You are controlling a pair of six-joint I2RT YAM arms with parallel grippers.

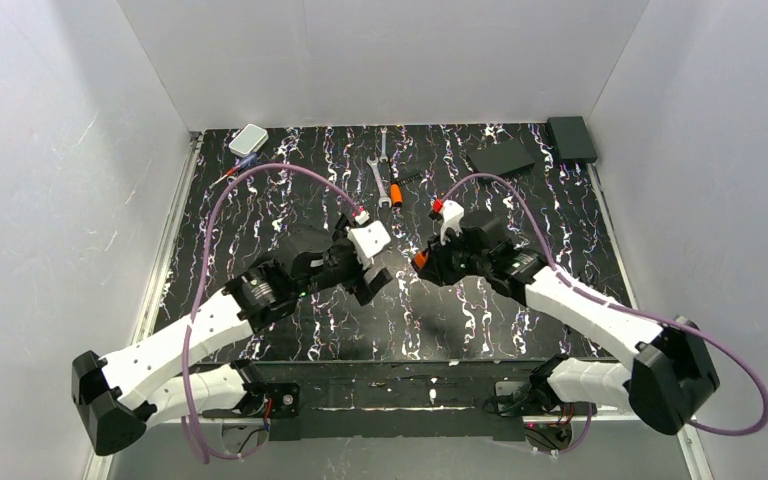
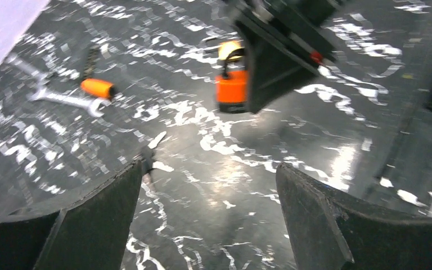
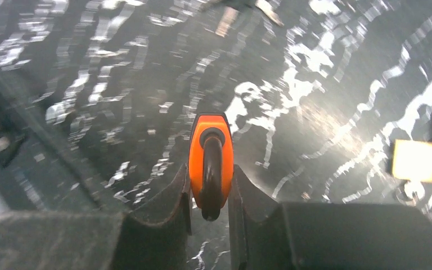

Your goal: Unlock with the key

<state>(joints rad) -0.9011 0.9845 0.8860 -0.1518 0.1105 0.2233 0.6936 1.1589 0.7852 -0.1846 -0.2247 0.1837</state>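
An orange padlock [image 3: 211, 157] with a dark shackle is pinched between my right gripper's [image 3: 210, 194] fingers, shackle toward the camera. From above, the padlock [image 1: 419, 260] shows at the right gripper [image 1: 424, 264] near the mat's middle. In the left wrist view the padlock [image 2: 232, 84] hangs ahead, held above the mat. My left gripper [image 2: 211, 169] is open over bare mat with nothing between its fingers. The key [image 2: 147, 157], small with a dark head, lies blurred just off the left fingertip [image 2: 129, 180]. In the right wrist view the key [image 3: 242, 5] sits at the top edge.
Two silver wrenches [image 1: 380, 175] and an orange-handled tool [image 1: 397, 192] lie at the back middle of the mat. A white box [image 1: 248, 139] is at the back left. Two black boxes [image 1: 500, 158] [image 1: 571, 138] are at the back right. White walls enclose the mat.
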